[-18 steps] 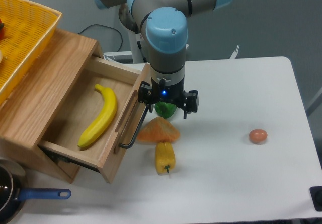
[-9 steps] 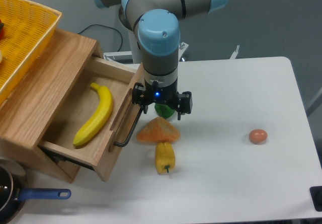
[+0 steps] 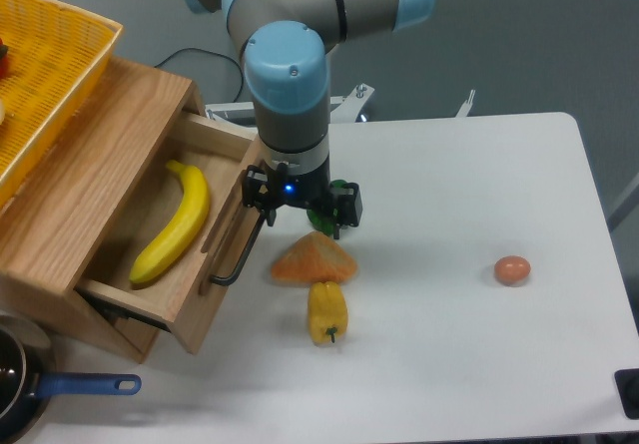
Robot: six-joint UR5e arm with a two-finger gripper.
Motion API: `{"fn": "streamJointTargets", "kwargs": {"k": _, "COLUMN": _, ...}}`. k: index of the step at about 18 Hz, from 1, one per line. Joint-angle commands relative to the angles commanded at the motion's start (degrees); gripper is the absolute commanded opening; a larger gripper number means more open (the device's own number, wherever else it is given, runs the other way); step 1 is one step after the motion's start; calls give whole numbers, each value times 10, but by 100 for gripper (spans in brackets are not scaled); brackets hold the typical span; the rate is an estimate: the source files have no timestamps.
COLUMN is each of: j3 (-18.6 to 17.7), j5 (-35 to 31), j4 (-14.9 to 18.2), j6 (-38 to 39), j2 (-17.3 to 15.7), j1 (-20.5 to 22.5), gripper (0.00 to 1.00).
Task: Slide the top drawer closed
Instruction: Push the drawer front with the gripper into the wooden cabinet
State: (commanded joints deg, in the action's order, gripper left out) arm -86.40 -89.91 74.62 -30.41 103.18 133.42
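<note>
Pressing beside the black handle point(image 3: 240, 252) to shove the top drawer point(image 3: 150, 254) inward, the fingers point(image 3: 262, 197) are wide open.

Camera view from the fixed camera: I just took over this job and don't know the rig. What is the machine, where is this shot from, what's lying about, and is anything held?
One fixed camera looks down at a white table. The grey and blue machine is a robot arm; its gripper sits against the front of the top drawer, beside the black bar handle. Its jaws are wide open, and nothing can be seen held. The drawer is partly open with a banana inside. On the table lie an orange wedge-shaped item, a yellow pepper, a green item partly hidden behind the gripper, and an egg. A yellow basket sits on the cabinet.
</note>
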Motion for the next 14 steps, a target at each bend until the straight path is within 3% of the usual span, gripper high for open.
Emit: {"fn": "streamJointTargets", "kwargs": {"k": 14, "j3": -4, "j5": 0, "j4": 4, "j6": 33, "j2": -4, "j1": -41, "gripper": 100}}
